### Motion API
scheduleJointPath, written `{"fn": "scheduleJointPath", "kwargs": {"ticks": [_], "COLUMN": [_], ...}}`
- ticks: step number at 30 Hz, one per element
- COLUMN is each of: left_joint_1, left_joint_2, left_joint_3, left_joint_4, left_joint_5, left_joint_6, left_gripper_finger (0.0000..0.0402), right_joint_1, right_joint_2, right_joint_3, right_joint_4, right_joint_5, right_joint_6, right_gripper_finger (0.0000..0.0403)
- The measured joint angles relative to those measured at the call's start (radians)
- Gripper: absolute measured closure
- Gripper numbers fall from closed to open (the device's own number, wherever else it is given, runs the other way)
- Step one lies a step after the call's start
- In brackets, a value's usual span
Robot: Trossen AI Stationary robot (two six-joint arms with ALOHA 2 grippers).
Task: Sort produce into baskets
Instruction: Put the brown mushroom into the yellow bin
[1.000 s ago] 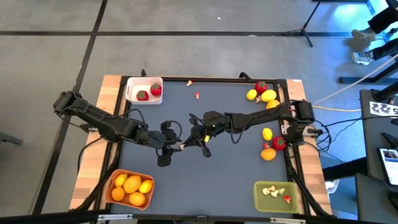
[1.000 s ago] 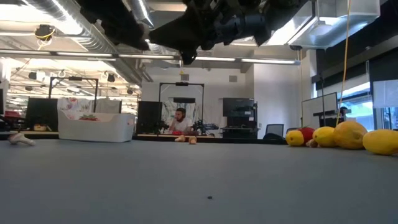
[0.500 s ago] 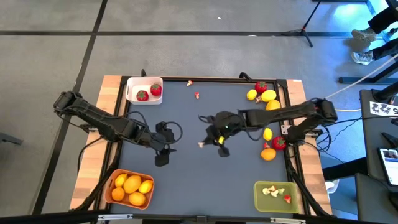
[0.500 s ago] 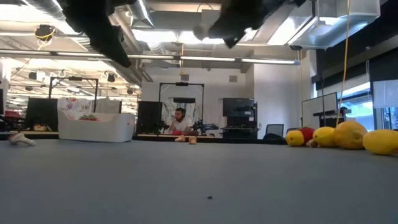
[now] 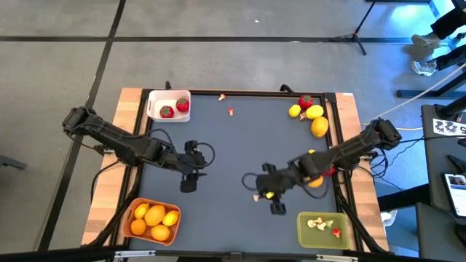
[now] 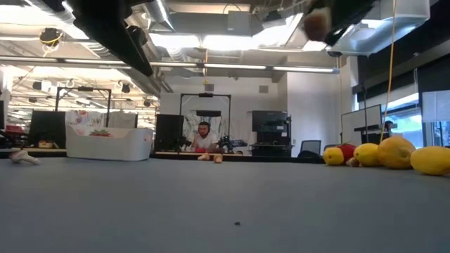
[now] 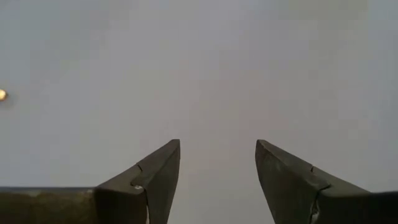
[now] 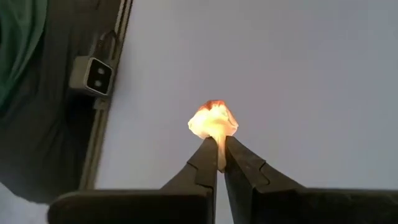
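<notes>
My right gripper is shut on a small pale bit with a red top. It hangs above the dark mat near the front right, a little left of the olive-green basket, which holds pale and red bits. My left gripper hovers open and empty over the mat's left middle, beyond the orange basket of lemons and oranges. The white basket at the far left holds two strawberries. Lemons and a strawberry lie at the far right. My right gripper pinches the pale bit by its narrow lower end between the free ends of its two fingers. The bit's wider, red-tipped part sticks out beyond the fingertips. The fingers slant down toward the mat, and the bit is lifted clear of it.
Two tiny bits lie near the mat's far edge. A lemon, a strawberry and an orange lie under my right arm near the right edge. In the low view, lemons line the right side.
My right gripper has carried the pale bit from the mat's middle, close to my left gripper, toward the near right and the olive-green basket. It sank slightly, turned as it went and stayed shut on the bit. My left gripper has stayed in place.
</notes>
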Motion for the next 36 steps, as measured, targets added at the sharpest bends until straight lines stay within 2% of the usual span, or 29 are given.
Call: {"fn": "scheduleJointPath", "kwargs": {"ticks": [7,12,25,30,36], "left_joint_1": [0.038,0.064,0.104,0.104,0.104], "left_joint_2": [0.000,0.000,0.000,0.000,0.000], "left_joint_3": [0.000,0.000,0.000,0.000,0.000], "left_joint_4": [0.005,0.005,0.004,0.004,0.004], "left_joint_5": [-0.001,-0.002,-0.001,-0.001,-0.001], "left_joint_6": [0.101,0.151,0.229,0.229,0.225], "left_gripper_finger": [0.0196,0.0196,0.0196,0.0196,0.0196], "right_joint_1": [0.177,0.301,0.568,0.613,0.625], "right_joint_2": [-0.016,-0.023,-0.015,0.025,0.087], "right_joint_3": [0.000,0.000,0.000,0.000,0.000], "right_joint_4": [-0.037,-0.108,-0.391,-0.447,-0.479], "right_joint_5": [0.142,0.210,0.305,0.269,0.202], "right_joint_6": [0.345,0.663,1.441,1.586,1.617], "right_gripper_finger": [0.0384,0.0384,0.0384,0.0384,0.0384]}}
